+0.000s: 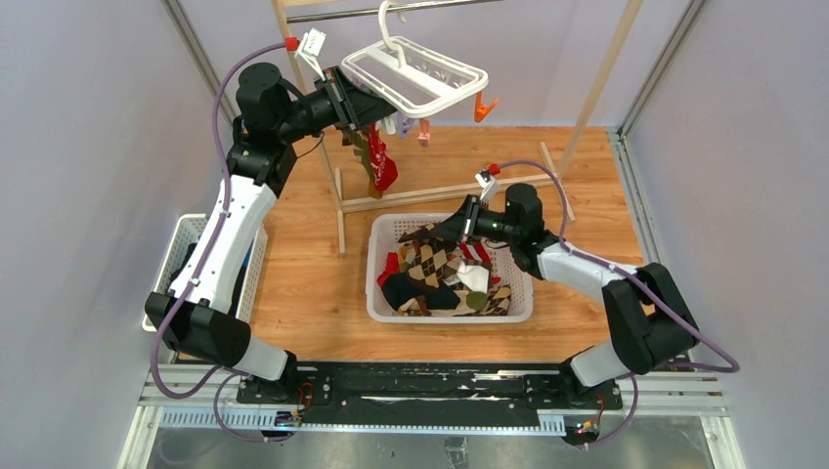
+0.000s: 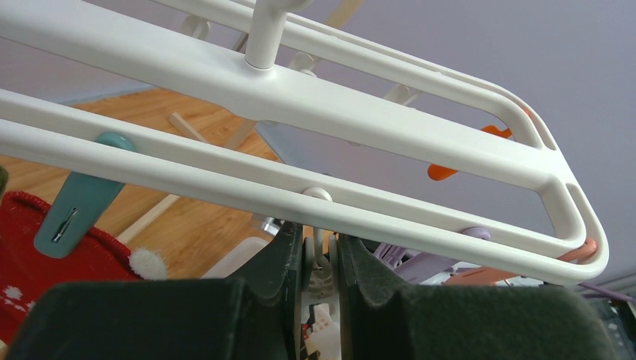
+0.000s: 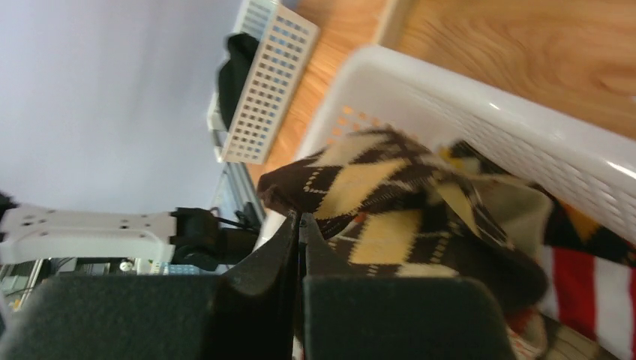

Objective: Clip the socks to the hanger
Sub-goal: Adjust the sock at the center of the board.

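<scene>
The white oval hanger (image 1: pixel 415 73) hangs by its hook from a metal bar. A red sock (image 1: pixel 381 166) and an olive-striped sock (image 1: pixel 363 147) hang from its clips. My left gripper (image 1: pixel 344 100) is under the hanger's near rail (image 2: pixel 300 202), shut on a small white clip (image 2: pixel 324 262). The red sock (image 2: pixel 45 259) hangs to its left under a teal clip (image 2: pixel 79 199). My right gripper (image 1: pixel 459 227) is over the white basket (image 1: pixel 374 283) of mixed socks, shut on the edge of a brown-tan argyle sock (image 3: pixel 375 187), which is lifted above the pile.
The wooden rack with its metal bar (image 1: pixel 391 12) stands at the back, its legs (image 1: pixel 341 210) beside the basket. An orange clip (image 1: pixel 485 107) dangles at the hanger's right end. A second white basket (image 1: pixel 176 256) holding dark cloth sits at the table's left edge.
</scene>
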Robot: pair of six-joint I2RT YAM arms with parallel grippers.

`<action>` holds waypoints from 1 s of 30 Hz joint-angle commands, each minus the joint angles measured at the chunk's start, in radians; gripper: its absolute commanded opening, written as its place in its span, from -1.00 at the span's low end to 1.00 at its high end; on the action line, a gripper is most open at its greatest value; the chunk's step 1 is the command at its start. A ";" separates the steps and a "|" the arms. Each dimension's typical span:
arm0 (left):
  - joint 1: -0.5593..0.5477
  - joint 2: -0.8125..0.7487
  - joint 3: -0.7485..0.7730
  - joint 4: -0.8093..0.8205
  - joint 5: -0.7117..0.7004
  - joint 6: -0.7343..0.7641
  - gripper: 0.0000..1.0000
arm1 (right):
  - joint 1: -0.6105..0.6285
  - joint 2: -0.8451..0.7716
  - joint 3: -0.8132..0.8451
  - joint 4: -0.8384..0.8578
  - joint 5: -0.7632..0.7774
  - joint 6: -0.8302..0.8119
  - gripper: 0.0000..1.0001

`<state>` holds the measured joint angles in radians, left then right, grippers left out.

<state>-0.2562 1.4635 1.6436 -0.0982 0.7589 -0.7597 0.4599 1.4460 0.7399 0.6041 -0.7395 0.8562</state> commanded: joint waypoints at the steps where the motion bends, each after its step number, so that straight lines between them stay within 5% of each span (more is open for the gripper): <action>1: 0.000 -0.010 -0.005 -0.017 0.057 -0.013 -1.00 | -0.010 0.038 -0.011 -0.109 0.071 -0.128 -1.00; 7: 0.000 -0.003 -0.007 -0.016 0.055 -0.013 -1.00 | -0.009 0.030 -0.043 -0.075 0.201 -0.236 -0.99; 12: 0.001 0.000 -0.002 -0.017 0.054 -0.013 -1.00 | -0.006 0.021 -0.064 0.025 0.147 -0.345 -0.47; 15: 0.002 0.000 -0.004 -0.017 0.055 -0.015 -1.00 | -0.001 -0.002 -0.048 -0.036 0.095 -0.520 -0.17; 20: 0.002 0.001 -0.011 -0.014 0.053 -0.016 -1.00 | -0.001 -0.054 0.008 -0.216 0.067 -0.855 -0.04; 25: 0.002 0.005 -0.014 -0.005 0.055 -0.030 -1.00 | 0.021 -0.155 -0.032 -0.274 0.202 -1.253 0.39; 30: 0.002 0.003 -0.013 -0.008 0.059 -0.023 -1.00 | 0.062 -0.163 -0.001 -0.348 0.235 -1.460 0.45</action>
<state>-0.2562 1.4635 1.6432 -0.0902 0.7597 -0.7761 0.4805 1.2842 0.7151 0.3542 -0.5564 -0.3244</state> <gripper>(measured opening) 0.192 0.721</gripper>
